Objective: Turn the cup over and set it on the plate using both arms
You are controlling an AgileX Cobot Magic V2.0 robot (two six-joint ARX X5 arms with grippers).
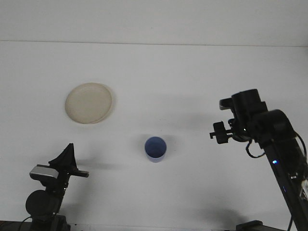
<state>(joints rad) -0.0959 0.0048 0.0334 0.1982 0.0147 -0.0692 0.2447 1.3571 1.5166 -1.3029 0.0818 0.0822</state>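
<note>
Blue cup [156, 148] upright, mouth up, on white table [192, 72], well apart from cream plate [89, 103] at its ten o'clock. Right gripper [219, 133] at cup's three o'clock, holding nothing; opening impossible to tell. Left gripper [67, 161] at eight o'clock, empty, fingers closed to a point.

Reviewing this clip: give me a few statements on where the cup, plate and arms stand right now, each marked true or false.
1. The small blue cup stands upright, mouth up. True.
2. The cup sits on the round cream plate. False: it rests on the white table, right of and nearer than the plate.
3. The right arm's tool grips the cup. False: it is off to the cup's right, holding nothing.
4. The plate is bare. True.
5. The left arm's tool is near the front-left edge, apart from the cup. True.
</note>
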